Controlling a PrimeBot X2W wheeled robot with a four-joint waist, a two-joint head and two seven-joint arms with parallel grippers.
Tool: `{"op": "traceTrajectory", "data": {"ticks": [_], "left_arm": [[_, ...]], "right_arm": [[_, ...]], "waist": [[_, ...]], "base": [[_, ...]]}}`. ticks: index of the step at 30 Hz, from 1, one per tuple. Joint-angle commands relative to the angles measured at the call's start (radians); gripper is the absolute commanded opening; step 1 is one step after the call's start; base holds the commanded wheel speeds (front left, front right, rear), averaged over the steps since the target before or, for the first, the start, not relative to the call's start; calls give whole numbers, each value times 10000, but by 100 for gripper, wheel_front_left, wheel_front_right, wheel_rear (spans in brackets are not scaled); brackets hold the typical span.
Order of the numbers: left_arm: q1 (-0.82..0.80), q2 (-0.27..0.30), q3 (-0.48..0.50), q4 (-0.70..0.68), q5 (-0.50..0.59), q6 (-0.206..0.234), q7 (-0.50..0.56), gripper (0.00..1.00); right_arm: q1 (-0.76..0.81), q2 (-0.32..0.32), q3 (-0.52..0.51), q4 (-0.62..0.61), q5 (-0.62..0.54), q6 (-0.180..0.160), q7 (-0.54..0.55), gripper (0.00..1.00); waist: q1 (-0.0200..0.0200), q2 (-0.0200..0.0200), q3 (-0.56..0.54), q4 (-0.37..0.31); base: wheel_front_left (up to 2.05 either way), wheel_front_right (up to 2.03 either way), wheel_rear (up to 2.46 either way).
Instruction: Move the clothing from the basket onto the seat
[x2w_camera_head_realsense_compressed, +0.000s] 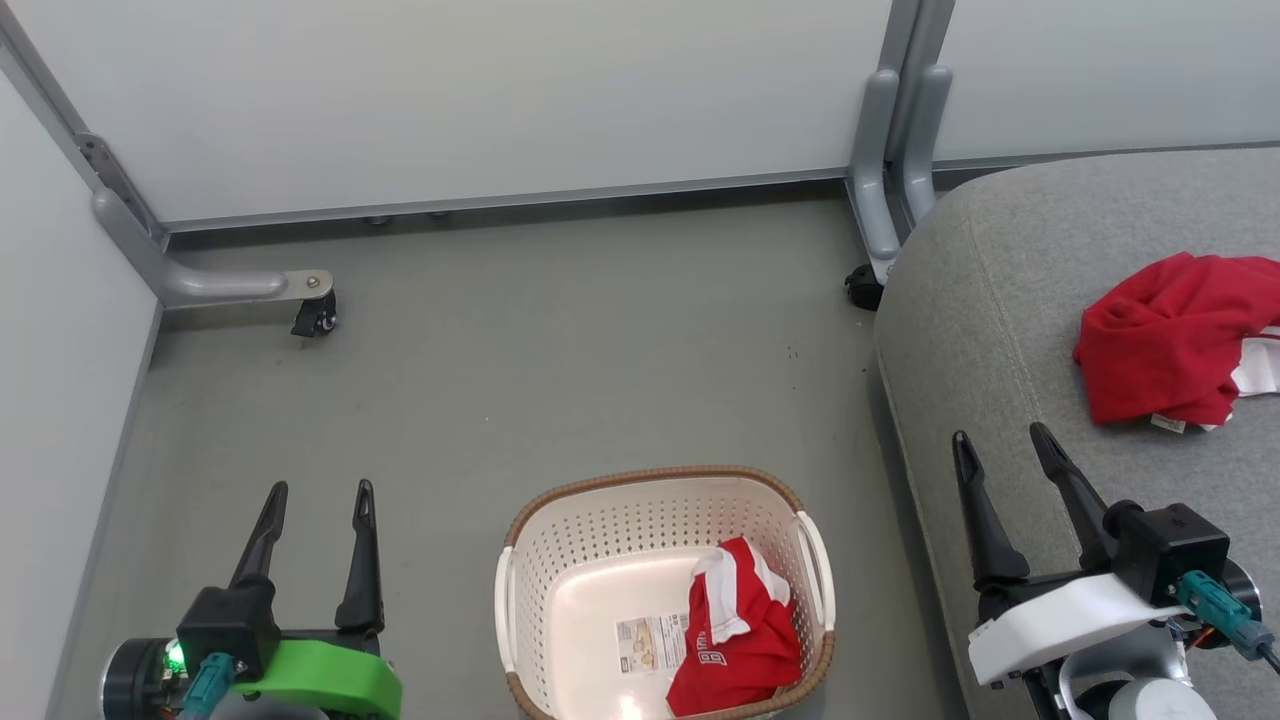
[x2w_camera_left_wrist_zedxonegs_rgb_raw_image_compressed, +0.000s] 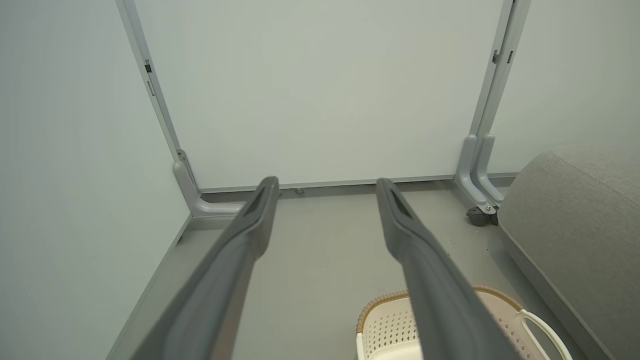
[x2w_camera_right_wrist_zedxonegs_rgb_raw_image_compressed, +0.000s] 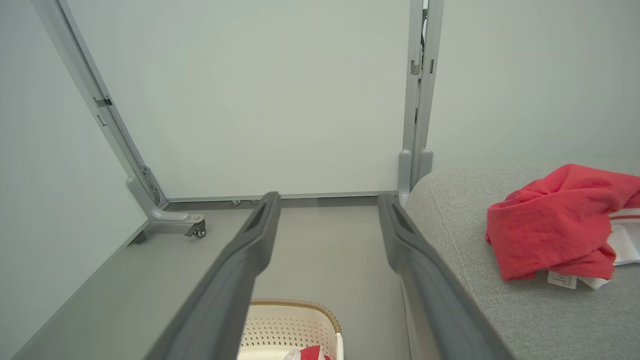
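The cream basket (x2w_camera_head_realsense_compressed: 560, 560) with a brown rim stands on the floor at the bottom centre of the head view. One red garment with white trim (x2w_camera_head_realsense_compressed: 735, 630) lies crumpled in its right half. A second red garment (x2w_camera_head_realsense_compressed: 1170, 335) rests on the grey seat (x2w_camera_head_realsense_compressed: 990, 300) at the right. My left gripper (x2w_camera_head_realsense_compressed: 320, 487) is open over the floor left of the basket, nothing between its fingers. My right gripper (x2w_camera_head_realsense_compressed: 1000, 433) is open over the seat's front left part, apart from the red garment there. The right wrist view shows that garment (x2w_camera_right_wrist_zedxonegs_rgb_raw_image_compressed: 560, 220), the seat (x2w_camera_right_wrist_zedxonegs_rgb_raw_image_compressed: 460, 210) and the basket's rim (x2w_camera_right_wrist_zedxonegs_rgb_raw_image_compressed: 295, 303).
Pale partition panels close off the back and left, with grey metal feet and castors (x2w_camera_head_realsense_compressed: 315, 318) on the floor. A second castor (x2w_camera_head_realsense_compressed: 860, 285) sits by the seat's far corner. Grey floor (x2w_camera_head_realsense_compressed: 560, 340) stretches between the basket and the back panel.
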Motion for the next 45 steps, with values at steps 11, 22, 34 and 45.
{"op": "traceTrajectory", "data": {"ticks": [11,22,34,45], "left_arm": [[-464,-198,19,-10,401,-282,-32,100],[-2531,-494,-1405,1274,1009,-671,-21,100],[-5254,-656,-3878,4303,875,-951,81,100],[-7533,-652,-6240,6309,-215,-961,787,100]], "right_arm": [[-228,-17,-24,-245,-47,-17,76,100],[-1433,-19,107,-965,-276,-17,11,100],[-3347,-12,549,-1126,-156,-17,-577,100],[-4513,-5,605,-985,270,-17,-1462,100]], "waist": [[1,0,425,23],[1,0,2593,-191],[1,0,5328,-1210],[1,0,7864,-2343]], "base": [[0,0,0],[0,0,0],[0,0,0],[0,0,0]]}}
